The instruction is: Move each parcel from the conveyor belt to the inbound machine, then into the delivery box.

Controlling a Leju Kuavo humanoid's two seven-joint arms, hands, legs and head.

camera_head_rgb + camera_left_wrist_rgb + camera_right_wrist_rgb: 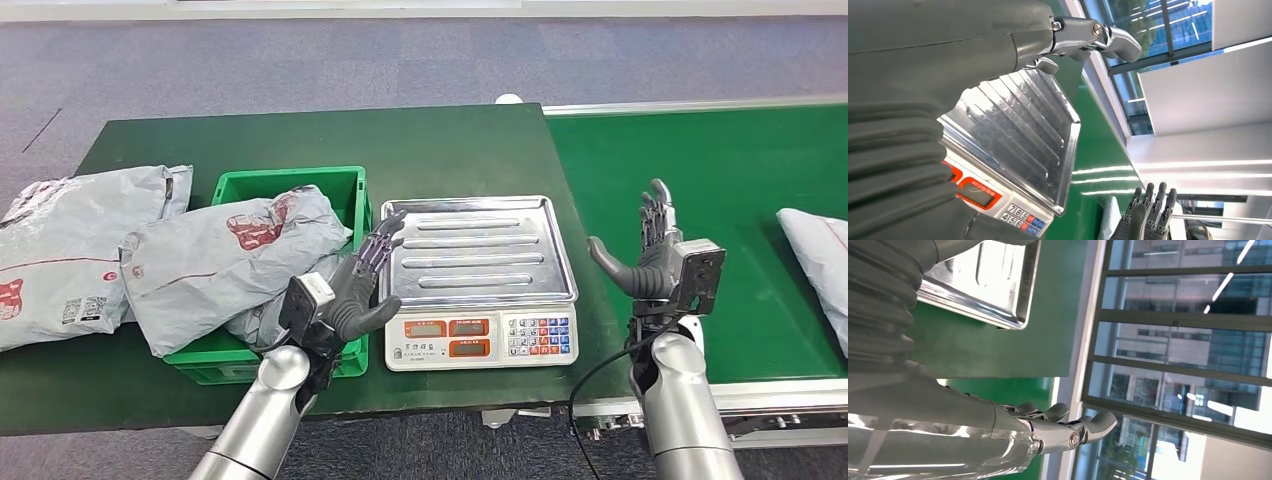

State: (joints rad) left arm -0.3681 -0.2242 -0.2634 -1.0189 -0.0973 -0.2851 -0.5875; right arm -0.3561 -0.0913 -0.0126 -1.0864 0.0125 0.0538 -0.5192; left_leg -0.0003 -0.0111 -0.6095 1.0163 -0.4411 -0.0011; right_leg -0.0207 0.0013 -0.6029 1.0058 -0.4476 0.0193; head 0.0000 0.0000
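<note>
Both hands, left hand (362, 285) and right hand (650, 250), hold nothing, fingers apart, beside the ribbed steel scale tray (480, 245). A soft grey parcel (815, 255) lies on the green conveyor belt (700, 170); left wrist view shows the scale keypad (1020, 219) closely.

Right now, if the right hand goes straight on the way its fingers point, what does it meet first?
The right hand points upward and away over the conveyor belt. Its way looks free; the parcel lies off to its side. Depth is uncertain.

Both silver arms rise from below, forearms angled upward. The left hand (362, 285) and right hand (645, 250) are raised, palms facing each other, fingers spread, holding nothing.
</note>
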